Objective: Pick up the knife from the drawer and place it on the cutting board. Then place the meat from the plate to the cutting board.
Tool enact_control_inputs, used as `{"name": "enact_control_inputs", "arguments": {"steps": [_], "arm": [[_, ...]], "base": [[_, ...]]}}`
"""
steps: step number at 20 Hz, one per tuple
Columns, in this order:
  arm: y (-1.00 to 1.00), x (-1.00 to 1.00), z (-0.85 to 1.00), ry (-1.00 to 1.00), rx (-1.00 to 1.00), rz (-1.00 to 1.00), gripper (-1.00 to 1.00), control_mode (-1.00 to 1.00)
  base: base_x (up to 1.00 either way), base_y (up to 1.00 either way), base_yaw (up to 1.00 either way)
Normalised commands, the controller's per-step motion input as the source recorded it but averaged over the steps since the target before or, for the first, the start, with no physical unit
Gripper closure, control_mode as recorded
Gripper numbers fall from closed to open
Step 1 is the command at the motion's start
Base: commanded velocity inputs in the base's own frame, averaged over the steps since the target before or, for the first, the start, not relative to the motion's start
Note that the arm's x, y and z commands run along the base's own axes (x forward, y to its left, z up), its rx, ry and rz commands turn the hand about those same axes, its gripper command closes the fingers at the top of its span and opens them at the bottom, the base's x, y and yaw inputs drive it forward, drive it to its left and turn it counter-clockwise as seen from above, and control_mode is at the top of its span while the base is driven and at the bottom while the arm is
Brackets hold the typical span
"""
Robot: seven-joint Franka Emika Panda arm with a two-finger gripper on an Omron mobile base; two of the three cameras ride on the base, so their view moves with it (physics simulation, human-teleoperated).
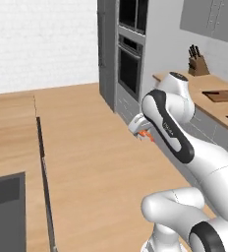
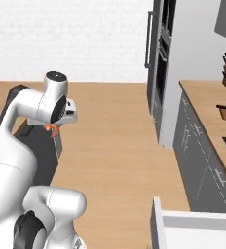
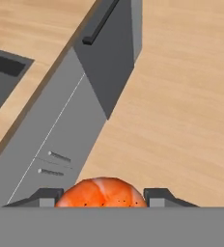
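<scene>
1. Meat (image 3: 102,193): orange-red, rounded; lower part hidden by the gripper's grey body at the hand view's bottom. Sits between the two dark fingertips. In the left base view a small orange bit (image 1: 145,134) shows beside the arm's forearm; in the right base view it (image 2: 51,128) hangs below the wrist.
2. Gripper (image 3: 103,198): closed onto the meat, one fingertip at each side; held in the air above the wooden floor. Fingers mostly hidden in both base views.
3. Cutting board (image 1: 223,95): brown, on the far counter, right end cut off by the frame; a dark strip lies along it, too small to identify.
4. Knife block (image 1: 197,64): on the same counter, near the wall.
5. Drawer (image 2: 197,228): pulled open, white inside, only partly in frame.
</scene>
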Motion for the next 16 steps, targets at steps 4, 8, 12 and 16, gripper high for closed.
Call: {"name": "enact_control_inputs", "arguments": {"steps": [4,8,12,16], "arm": [[0.0,0.0,0.0,0.0,0.0,0.0,1.0,1.0],[0.0,0.0,0.0,0.0,0.0,0.0,1.0,1.0],[0.0,0.0,0.0,0.0,0.0,0.0,1.0,1.0],[0.0,0.0,0.0,0.0,0.0,0.0,1.0,1.0]], "base": [[0.98,0.0,0.0],[0.86,0.0,0.0],[0.78,0.0,-0.01],[0.91,0.0,-0.16]]}}
